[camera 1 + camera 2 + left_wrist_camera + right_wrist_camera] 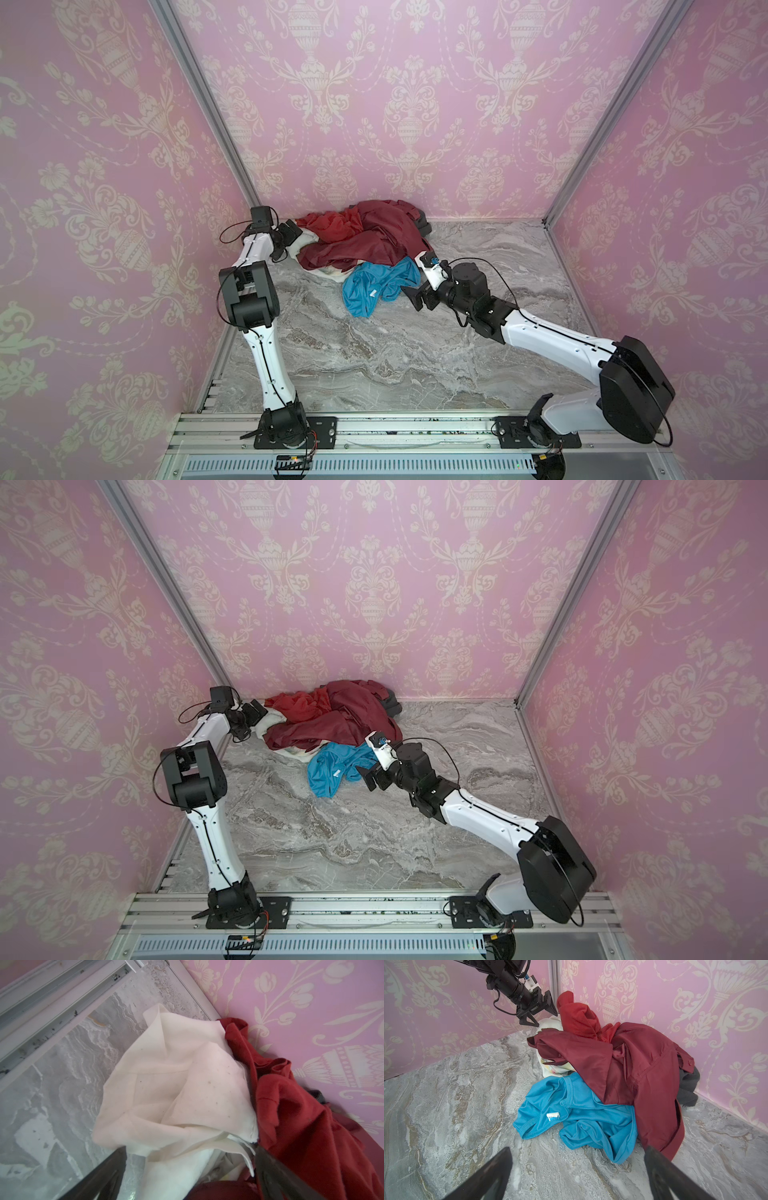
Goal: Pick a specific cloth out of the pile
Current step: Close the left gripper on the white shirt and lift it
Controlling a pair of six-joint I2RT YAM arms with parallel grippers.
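At nine o'clock of the pile [365, 237], the left gripper [289, 241] gapes wide, gripping nothing, its tips just beside the cloth [176, 1084]. White and crumpled, the cloth pokes out from under dark red garments [633, 1068], close to the back left corner. At the pile's five o'clock, the right gripper [578, 1150] is likewise spread and empty, near a blue shirt [374, 286] on the marble table [374, 365].

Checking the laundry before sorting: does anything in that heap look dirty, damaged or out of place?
The white shirt carries small dark specks across its folds in the left wrist view, so it looks slightly soiled. It lies mostly buried under the dark red clothes. No tears or spills show.
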